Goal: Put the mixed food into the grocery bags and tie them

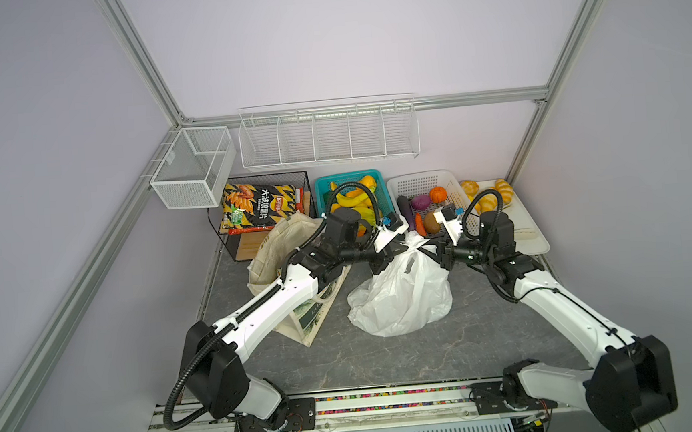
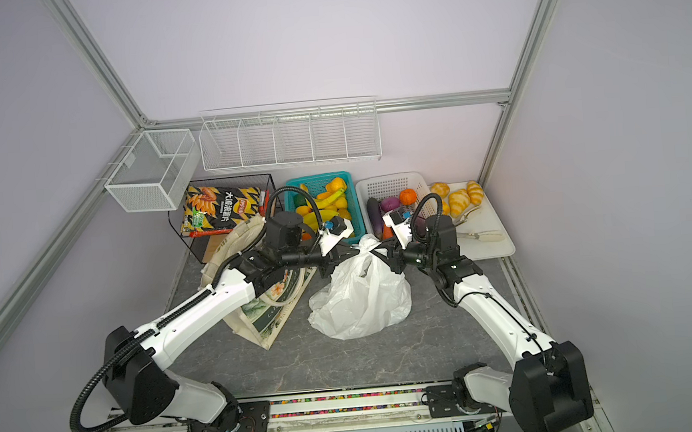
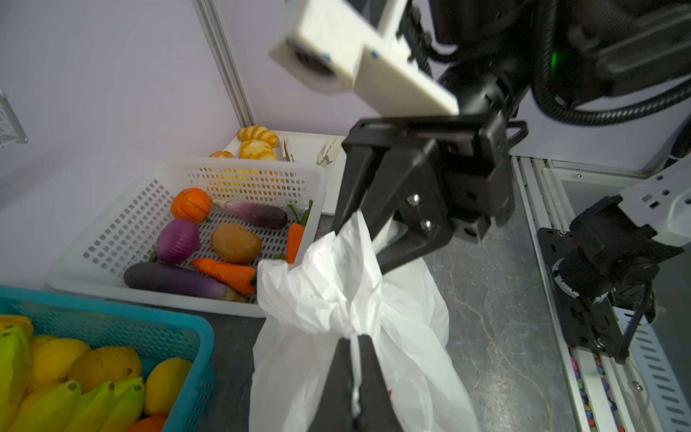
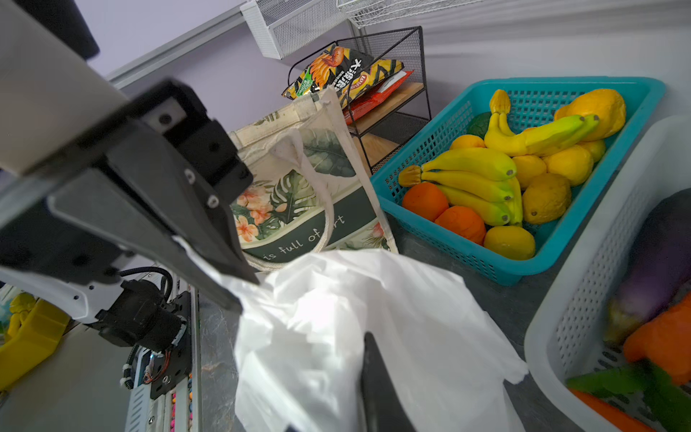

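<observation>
In both top views one white plastic bag (image 1: 400, 301) slumps on the middle of the tabletop (image 1: 387, 356), a little toward its back edge. One canvas tote (image 1: 263, 252) stands leaning near the left edge, under the left arm, which makes two bags in all. The food itself I cannot see, so I judge it is inside them. The left gripper (image 1: 398, 248) and the right gripper (image 1: 427, 245) meet at the plastic bag's gathered top. The film looks thin, light, limp and slippery, apt to tear or slide out, so the bunched loops at the top are the place to hold it, not the slack belly. In the left wrist view the left gripper's fingers (image 3: 336, 381) are pressed together on a fold of film. The right gripper's two fingers stand a little apart around the other twisted loop, and I cannot tell whether they pinch it. Beside the bag a white basket (image 3: 112, 232) holds two carrots, two aubergines, one purple onion, one brown potato and one orange piece. A teal basket (image 3: 112, 329) holds yellow fruit. In the right wrist view the left gripper's fingers clamp a twist of film, and only one of the right gripper's own fingers (image 4: 377, 381) shows. The tote behind shows stiffer cloth and one cloth strap handle (image 4: 331, 209), the easy place to grasp it.
</observation>
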`<state>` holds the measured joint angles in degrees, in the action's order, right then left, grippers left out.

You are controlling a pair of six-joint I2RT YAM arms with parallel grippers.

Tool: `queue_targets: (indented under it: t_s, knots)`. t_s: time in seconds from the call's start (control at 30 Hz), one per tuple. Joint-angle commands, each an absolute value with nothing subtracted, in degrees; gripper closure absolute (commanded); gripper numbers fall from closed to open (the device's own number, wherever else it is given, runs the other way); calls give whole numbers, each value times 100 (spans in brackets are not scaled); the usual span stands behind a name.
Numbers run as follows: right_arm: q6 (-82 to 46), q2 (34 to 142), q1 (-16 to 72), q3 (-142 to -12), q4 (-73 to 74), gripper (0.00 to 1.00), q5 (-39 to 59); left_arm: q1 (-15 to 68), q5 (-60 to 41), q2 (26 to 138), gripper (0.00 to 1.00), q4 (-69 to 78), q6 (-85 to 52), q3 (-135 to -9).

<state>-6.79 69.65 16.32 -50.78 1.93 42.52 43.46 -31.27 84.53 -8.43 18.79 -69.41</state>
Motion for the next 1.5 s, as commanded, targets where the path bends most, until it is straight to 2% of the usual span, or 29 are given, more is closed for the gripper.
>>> queue_targets:
  t_s: [0.0,0.33,0.73,1.13,1.27,1.47]
  knots:
    - [-1144,7046,1721,-5265,139,82,4114,4466,-2515,8221,100,547,1697,-6241]
    - [-1321,7084,1854,-5339,72,79,3774,4855,-1972,8722,100,831,1543,-6075]
    - [-838,7110,1890,-5289,-163,81,3343,4996,-2247,8858,100,672,698,-6398]
    - [-719,7083,1893,-5339,-286,82,3287,5036,-2133,9142,96,229,737,-6487]
    - [-569,7082,1901,-5388,-479,78,3332,5032,-2093,9142,98,244,820,-6430]
    - [-262,6915,1894,-5398,-1064,65,3113,5035,-2061,9194,100,273,847,-6460]
